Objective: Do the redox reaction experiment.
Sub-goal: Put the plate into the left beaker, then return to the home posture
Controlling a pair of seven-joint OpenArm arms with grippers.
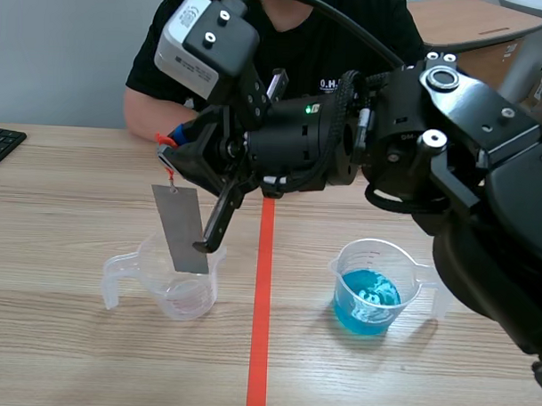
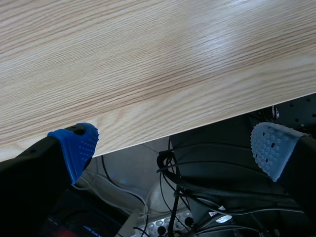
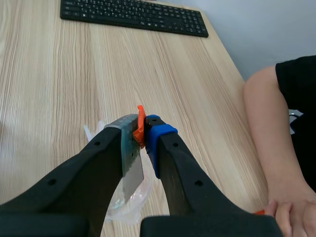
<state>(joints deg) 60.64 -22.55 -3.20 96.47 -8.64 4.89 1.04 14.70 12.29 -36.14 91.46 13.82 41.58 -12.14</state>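
Right end effector (image 3: 143, 129) clamps metal strip (image 1: 185, 228) above clear beaker (image 1: 186, 294); left end effector (image 2: 175, 145) apart beyond table (image 2: 148, 74) edge.

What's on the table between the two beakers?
Just bare table crossed by the orange-red tape line, as the scene view shows.

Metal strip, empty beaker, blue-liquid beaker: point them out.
metal strip (image 1: 181, 228), scene view, middle of its face.
empty beaker (image 1: 189, 300), scene view, front wall.
blue-liquid beaker (image 1: 376, 255), scene view, wall above the liquid.
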